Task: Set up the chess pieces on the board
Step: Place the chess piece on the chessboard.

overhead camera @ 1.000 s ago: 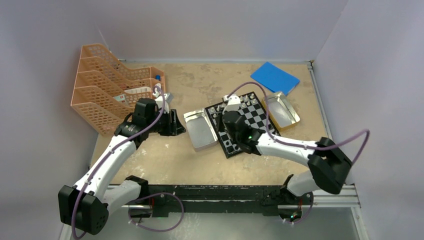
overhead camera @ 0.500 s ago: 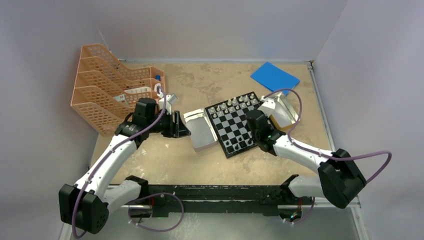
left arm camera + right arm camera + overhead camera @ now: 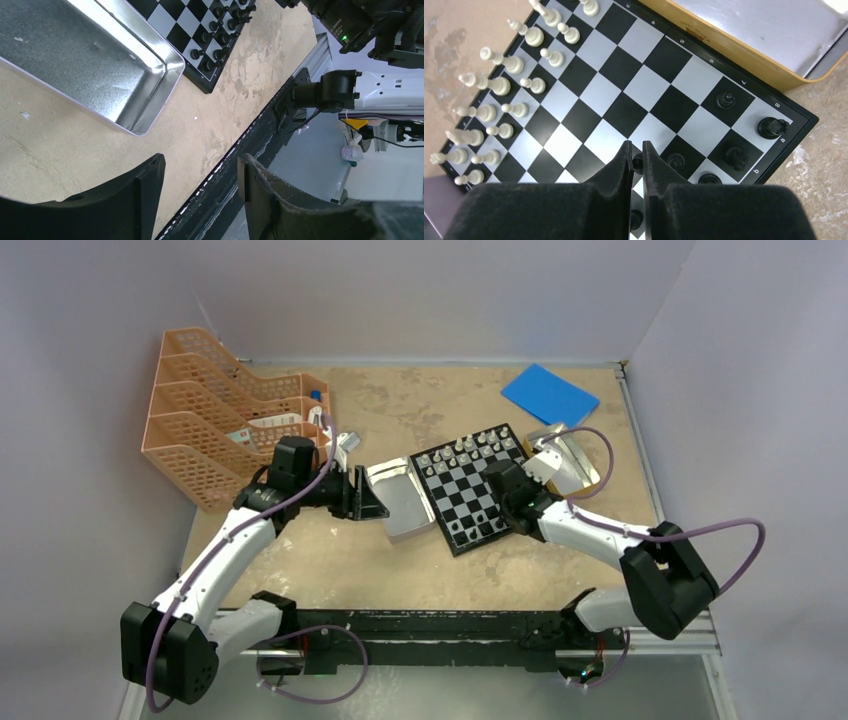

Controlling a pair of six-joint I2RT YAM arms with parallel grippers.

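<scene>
The board (image 3: pixel 468 490) lies mid-table, also in the right wrist view (image 3: pixel 624 85) and the left wrist view (image 3: pixel 172 20). White chess pieces (image 3: pixel 499 85) stand in two rows along its far edge. Several black chess pieces (image 3: pixel 735 156) stand along the near edge, and show too in the left wrist view (image 3: pixel 215 45). My right gripper (image 3: pixel 637 148) hangs over the board's near side, shut on a small black piece (image 3: pixel 638 163) pinched at its tips. My left gripper (image 3: pixel 200 167) is open and empty, raised over bare table beside the left tin.
A silver tin (image 3: pixel 400 502) lies against the board's left side, also seen in the left wrist view (image 3: pixel 85 65). A second tin (image 3: pixel 568 462) sits at the board's right. A blue pad (image 3: pixel 550 395) lies at the back right. Orange stacked trays (image 3: pixel 215 420) stand at the back left.
My right arm swung from the board's left-centre to its near right side. My left gripper slid slightly right toward the tin and opened wider.
</scene>
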